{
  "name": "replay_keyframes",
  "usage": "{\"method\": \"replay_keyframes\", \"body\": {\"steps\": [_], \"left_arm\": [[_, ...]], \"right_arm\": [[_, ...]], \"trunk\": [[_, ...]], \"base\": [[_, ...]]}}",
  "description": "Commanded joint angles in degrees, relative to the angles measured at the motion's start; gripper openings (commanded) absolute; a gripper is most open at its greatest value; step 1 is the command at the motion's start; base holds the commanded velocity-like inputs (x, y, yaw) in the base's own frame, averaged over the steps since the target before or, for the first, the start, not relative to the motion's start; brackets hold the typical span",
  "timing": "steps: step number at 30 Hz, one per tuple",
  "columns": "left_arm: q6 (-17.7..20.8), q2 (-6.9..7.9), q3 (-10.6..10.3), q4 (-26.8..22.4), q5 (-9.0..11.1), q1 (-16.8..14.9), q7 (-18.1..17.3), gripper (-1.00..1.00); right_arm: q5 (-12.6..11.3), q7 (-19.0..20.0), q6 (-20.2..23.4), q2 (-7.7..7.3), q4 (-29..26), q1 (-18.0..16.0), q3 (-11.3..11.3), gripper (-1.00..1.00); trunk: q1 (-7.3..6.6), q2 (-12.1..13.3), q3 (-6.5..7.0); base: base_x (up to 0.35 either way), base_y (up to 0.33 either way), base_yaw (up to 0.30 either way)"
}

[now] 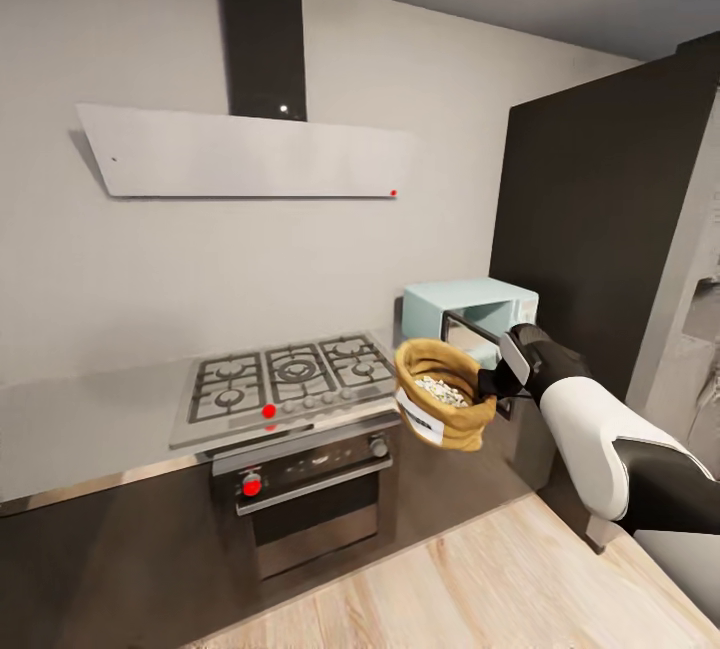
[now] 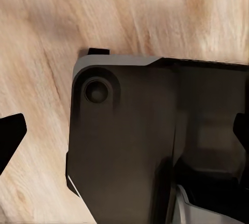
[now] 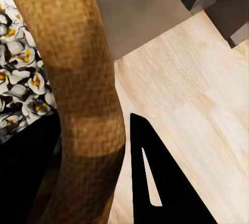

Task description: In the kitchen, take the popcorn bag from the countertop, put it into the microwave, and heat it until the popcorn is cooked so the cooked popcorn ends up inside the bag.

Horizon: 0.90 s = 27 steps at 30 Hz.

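My right gripper [image 1: 489, 385] holds the orange-brown popcorn bag [image 1: 440, 409] in the air by its rolled rim, just in front of the pale mint-blue microwave [image 1: 470, 301]. The bag tilts toward me and its white label faces down-left. Whitish-yellow and dark speckled popcorn [image 1: 443, 390] fills it. The microwave's dark glass door [image 1: 470, 333] stands swung open behind the bag. In the right wrist view the bag's rim [image 3: 78, 79] runs between the black fingers [image 3: 161, 182], with popcorn [image 3: 21, 79] beside it. My left gripper [image 2: 124, 136] hangs open over the wood floor and the robot's dark base [image 2: 135, 146].
The grey steel countertop [image 1: 90, 419] runs left of a gas hob [image 1: 290, 374] with an oven [image 1: 310, 489] under it. A hood [image 1: 250, 149] hangs on the wall. A tall dark cabinet [image 1: 590, 229] stands right of the microwave. Light plank floor [image 1: 480, 589] lies below.
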Motion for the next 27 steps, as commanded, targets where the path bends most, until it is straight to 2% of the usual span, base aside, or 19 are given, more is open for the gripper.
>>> {"method": "replay_keyframes", "body": {"steps": [1, 17, 27], "left_arm": [[0.01, -0.03, 0.41, -0.02, 0.07, 0.00, 0.07, 1.00], [0.01, -0.04, 0.40, -0.02, 0.07, 0.00, 0.07, 1.00], [-0.01, -0.03, 0.41, -0.02, 0.07, 0.00, 0.07, 1.00]], "right_arm": [[-0.04, -0.25, 0.14, 0.04, -0.05, -0.01, -0.41, -1.00], [-0.04, -0.24, 0.11, 0.04, -0.05, -0.03, -0.38, -1.00], [-0.04, -0.24, 0.12, 0.04, -0.05, 0.00, -0.42, -1.00]], "trunk": [[-0.01, -0.03, -0.02], [-0.01, -0.03, -0.02], [-0.01, -0.03, -0.02]], "base": [[-0.252, -0.158, 0.000], [-0.230, -0.219, 0.000], [-0.090, -0.291, 0.000]]}}
